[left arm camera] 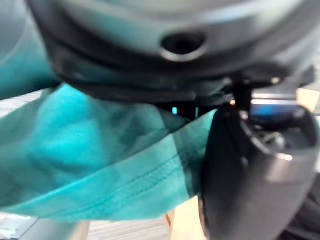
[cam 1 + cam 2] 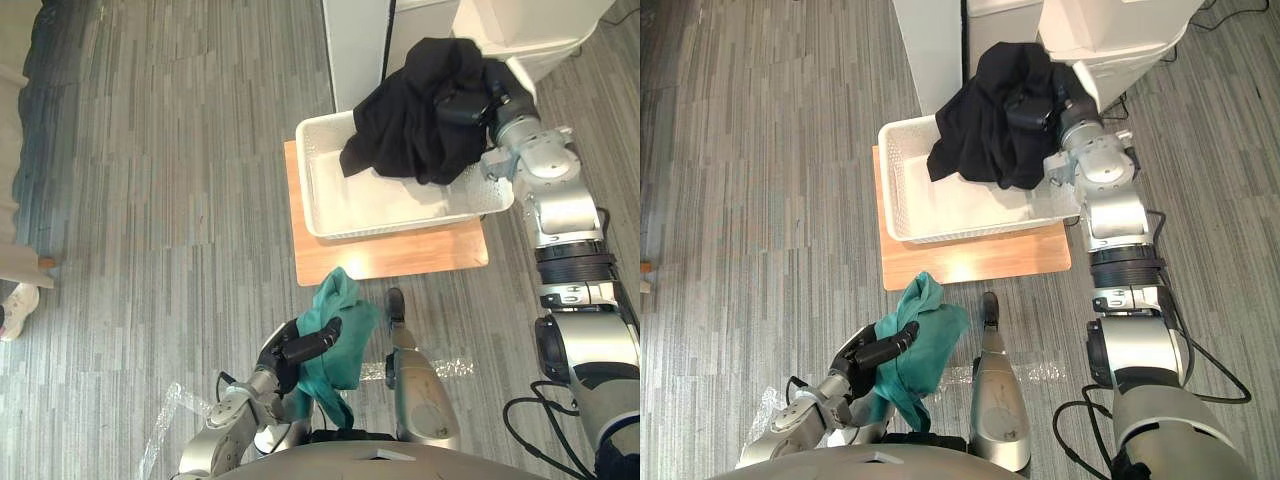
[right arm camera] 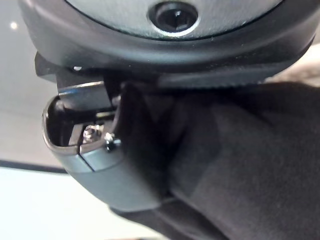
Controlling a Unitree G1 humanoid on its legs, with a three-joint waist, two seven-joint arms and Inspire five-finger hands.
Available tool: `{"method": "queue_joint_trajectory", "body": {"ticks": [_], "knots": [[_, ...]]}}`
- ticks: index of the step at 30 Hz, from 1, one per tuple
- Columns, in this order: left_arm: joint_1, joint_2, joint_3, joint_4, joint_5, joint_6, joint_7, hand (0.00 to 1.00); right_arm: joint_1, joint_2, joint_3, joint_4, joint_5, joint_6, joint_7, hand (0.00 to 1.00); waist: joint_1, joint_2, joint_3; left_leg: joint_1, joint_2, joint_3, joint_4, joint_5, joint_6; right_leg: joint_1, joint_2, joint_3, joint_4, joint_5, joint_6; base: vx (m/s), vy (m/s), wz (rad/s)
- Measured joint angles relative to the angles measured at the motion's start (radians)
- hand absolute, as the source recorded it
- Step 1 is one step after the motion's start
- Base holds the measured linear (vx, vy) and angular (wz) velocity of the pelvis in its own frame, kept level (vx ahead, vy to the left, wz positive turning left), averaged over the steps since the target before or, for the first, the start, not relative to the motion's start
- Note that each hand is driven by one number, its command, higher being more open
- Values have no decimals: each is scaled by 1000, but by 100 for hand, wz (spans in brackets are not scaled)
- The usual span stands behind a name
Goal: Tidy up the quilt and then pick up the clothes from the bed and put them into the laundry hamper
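R hand (image 2: 478,103) clamped on black garment (image 2: 415,120) | I hold it over hamper (image 2: 312,205) far-right corner so it drops inside | L hand (image 2: 300,348) curled round teal garment (image 2: 348,325), on hamper's near side, past wooden board (image 2: 400,262), prob next in.

Head pair down on hamper (image 2: 380,200); wrists close.

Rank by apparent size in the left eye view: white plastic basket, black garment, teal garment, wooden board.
Largest: white plastic basket and wooden board under it look alike; board mostly covered.
Then black garment, in the right hand.
Smallest: teal garment, in the left hand, though nearer the camera.
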Motion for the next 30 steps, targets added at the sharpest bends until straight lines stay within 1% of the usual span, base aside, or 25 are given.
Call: {"method": "queue_joint_trajectory", "body": {"ticks": [1, 2, 3, 4, 5, 6, 7, 8, 9, 13, 15, 17, 18, 20, 21, 22, 24, 27, 30], "knots": [[0, -1, 0, 0, 0, -3, 0, 0, 6, 3, 3, 4, 0, -2, 2, 0, 1, 0, 0, 1, 0, 1, 0, 0, 0, 1, 1, 1, 0, 0, 0, -9, 1, -16], [0, -7, 1, 1, 0, -17, 1, 0, 33, 21, 18, 28, -15, -16, 15, 0, 1, 0, 0, 10, 2, 6, -3, 0, 0, 4, 3, 5, 0, -2, -3, -15, -3, -13], [-1, -9, 0, 2, 0, -24, 1, 0, 49, 39, 31, 39, -39, -22, 17, 0, 0, 2, 1, 16, 3, 9, -5, 0, 0, 6, 4, 4, -1, -11, -16, -17, -5, -13], [-2, -11, 0, 2, 0, -28, 1, 0, 58, 44, 36, 39, -38, -24, 19, 0, 0, 3, 2, 18, 6, 12, -6, 1, 0, 7, 5, 2, -1, -15, -21, -17, -16, -12], [-2, -17, 0, 10, 0, -41, 1, 0, 75, 57, 44, 39, -38, -29, 20, 0, 6, 6, 3, 32, 14, 20, -19, 4, -2, 11, 1, -29, -1, -24, -34, -14, -20, -27], [-1, -17, -1, 17, 0, -42, 1, 0, 90, 77, 48, 39, -39, -44, 20, 100, 20, 6, 3, 44, 18, 35, -27, 4, -3, 15, -5, -76, -1, -25, -43, -6, -17, -31], [-1, -17, -1, 21, 0, -42, 1, 0, 98, 84, 53, 39, -42, -56, 21, 100, 23, 6, 3, 50, 19, 39, -32, 5, -4, 17, -5, -83, -1, -24, -42, 21, -4, -20], [-1, -17, -1, 27, 0, -42, 1, 0, 117, 108, 63, 39, -76, -78, 25, 100, 21, 7, 3, 63, 20, 37, -41, 7, -7, 27, 0, -92, -1, -23, -41, 51, 0, -8], [-1, -17, -1, 33, 0, -42, 1, 0, 134, 123, 89, 38, -106, -91, 22, 100, 22, 7, 3, 81, 26, 41, -52, 8, -9, 37, 3, -91, -1, -17, -33, 60, 6, -3], [-1, -19, -2, 38, 0, -44, 0, 0, 160, 171, 175, 38, -123, -93, 9, 100, 25, 8, 1, 115, 38, 50, -79, 14, -19, 54, 20, -90, -1, -16, -32, 46, -1, -11], [-1, -24, -2, 39, 2, -46, 0, 0, 186, 206, 213, 38, -156, -93, 1, 100, 25, 6, -4, 137, 38, 53, -100, 24, -21, 64, 23, -90, -1, -16, -31, 20, 12, -7], [-1, -33, -2, 43, 4, -57, 1, 0, 214, 231, 241, 38, -157, -93, -12, 100, 29, 3, -23, 143, 37, 54, -108, 28, -21, 67, 23, -91, -1, -15, -30, -9, 19, 0], [-1, -39, -2, 46, 4, -59, 1, 0, 236, 244, 258, 38, -157, -94, -18, 100, 34, 1, -42, 148, 36, 54, -109, 29, -21, 72, 22, -91, -2, -14, -30, -26, 50, -1], [4, -40, -2, 51, 4, -62, 5, 0, 268, 266, 273, 38, -185, -94, -33, 100, 45, -9, -78, 154, 38, 54, -113, 36, -18, 75, 21, -91, -8, -15, -30, -36, 30, 2], [10, -39, -1, 51, 4, -66, 10, 0, 277, 278, 283, 38, -199, -94, -45, 100, 47, -21, -100, 158, 36, 54, -124, 42, -19, 75, 17, -96, -9, -21, -35, -51, 15, 6], [11, -37, 0, 52, 4, -67, 13, 0, 280, 280, 288, 38, -205, -97, -51, 100, 48, -27, -109, 163, 36, 54, -132, 45, -21, 76, 16, -100, -9, -31, -45, -65, 6, 12], [33, -24, 4, 55, 4, -80, 24, 0, 299, 293, 288, 38, -235, -124, -63, 100, 51, -64, -146, 172, 37, 53, -158, 62, -28, 79, 11, -134, -9, -42, -53, -55, -10, 11], [75, -12, 14, 56, 4, -82, 33, 0, 321, 296, 280, 31, -234, -152, -90, 100, 51, -94, -178, 184, 49, 64, -174, 67, -35, 84, 11, -191, -8, -51, -61, -13, -25, -6], [85, -12, 22, 56, 4, -82, 38, 0, 360, 285, 238, -5, -233, -159, -126, 100, 48, -96, -186, 203, 55, 63, -172, 61, -46, 101, 21, -200, -8, -47, -58, 17, 10, -5]]}}
